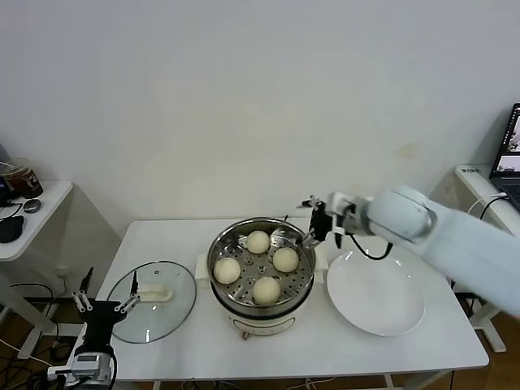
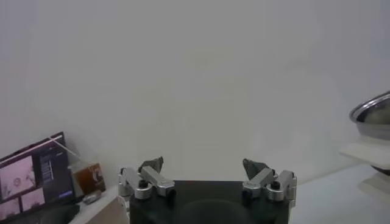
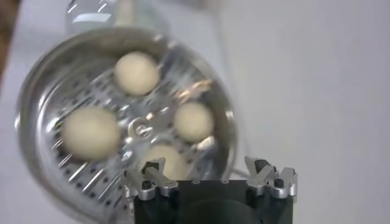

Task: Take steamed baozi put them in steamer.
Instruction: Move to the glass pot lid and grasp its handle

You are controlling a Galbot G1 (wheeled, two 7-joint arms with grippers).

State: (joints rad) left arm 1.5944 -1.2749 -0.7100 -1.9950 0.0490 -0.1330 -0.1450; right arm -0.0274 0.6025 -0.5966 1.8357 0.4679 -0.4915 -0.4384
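Above the steamer's [image 1: 262,268] rim, my right gripper [image 1: 311,231] hangs spread and empty; four steamed baozi [image 1: 258,242] sit inside; left gripper [image 1: 104,304] raised, fingers apart.

Large round stainless-steel steamer [image 1: 261,268] at centre of white rectangular table [image 1: 422,345]; four small round dough baozi [image 1: 266,289] on perforated tray inside. Round glass lid [image 1: 153,300] flat on table to steamer's left. Flat round white plate [image 1: 375,293] on table to steamer's right

no readable text, labels or numbers
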